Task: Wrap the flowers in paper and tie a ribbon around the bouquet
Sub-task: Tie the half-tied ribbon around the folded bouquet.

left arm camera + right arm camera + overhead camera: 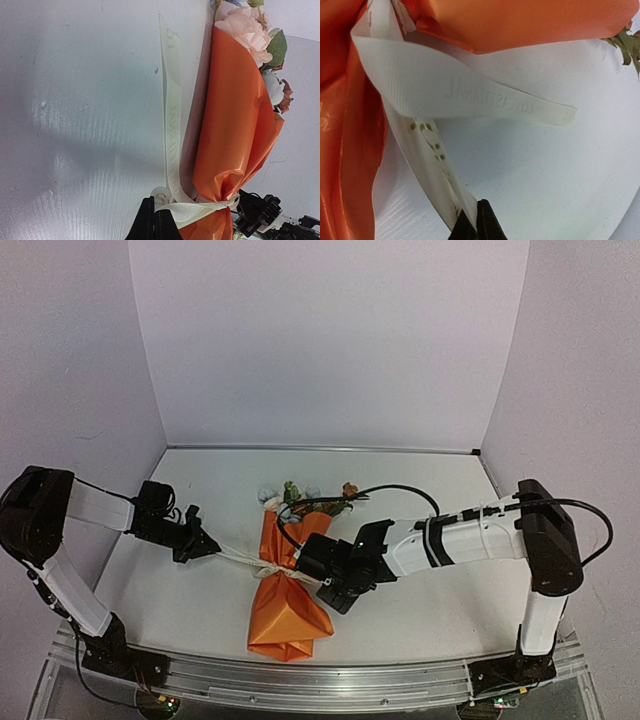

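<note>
Centrally, one table (420,610) is carrying one orange bouquet (290,608), lying flat mid-table; one cream ribbon (240,557) is cinching its waist; two tools, left gripper (154,220) and right gripper (472,226), are each clamping a ribbon tail.

- Left wrist view: the bouquet (235,125) is cut by the frame at 5 o'clock, and its flowers (250,30) at 1 o'clock.
- The left gripper (155,215) shows only its dark tips at 6 o'clock.
- Right wrist view: the paper (520,20) runs off at 12 and 9 o'clock, and the right gripper (472,217) is cropped at 6 o'clock.
- Top view: the ribbon (262,568) knot is too small to make out.
</note>
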You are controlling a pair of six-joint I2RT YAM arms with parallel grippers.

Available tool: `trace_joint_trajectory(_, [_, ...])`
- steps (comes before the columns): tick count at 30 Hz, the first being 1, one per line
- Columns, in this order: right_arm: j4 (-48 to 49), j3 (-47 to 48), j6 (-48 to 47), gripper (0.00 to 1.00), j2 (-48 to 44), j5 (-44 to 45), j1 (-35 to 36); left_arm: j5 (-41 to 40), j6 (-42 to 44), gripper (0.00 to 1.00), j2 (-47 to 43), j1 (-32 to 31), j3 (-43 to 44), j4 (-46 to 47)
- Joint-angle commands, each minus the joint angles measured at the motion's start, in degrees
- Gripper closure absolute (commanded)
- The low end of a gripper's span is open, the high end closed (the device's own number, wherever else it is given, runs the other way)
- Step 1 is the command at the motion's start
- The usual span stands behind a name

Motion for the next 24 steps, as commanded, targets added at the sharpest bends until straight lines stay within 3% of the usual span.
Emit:
trace_joint_trajectory(1, [-7.4, -2.4, 7.1, 0.81, -3.4, -9.6, -2.3, -6.4, 0.0, 1.00, -2.9, 0.4, -0.2, 4.8])
trace_joint_trajectory(4, [-6.2, -3.3, 8.9, 0.64, -5.4, -12.9, -3.5, -6.5, -0.2, 0.98, -4.0, -0.3, -0.1, 4.8])
trace_joint_trajectory(14, [-0.1, -7.0, 13.0, 0.32, -12.7, -28.9, -8.0, -6.4, 1.7, 0.55, -7.1, -5.1, 5.4, 2.7])
trace_joint_trajectory(16, [0.1, -7.4, 16.1, 0.30, -12.9, -28.9, -9.3, -6.4, 1.9, 0.47, -7.2, -5.7, 5.8, 2.7])
trace_joint_trajectory(24, [0.7, -10.8, 24.2, 0.27, -14.6, -26.7, -12.7, -6.2, 1.7, 0.38, -6.7, -6.1, 6.7, 3.7])
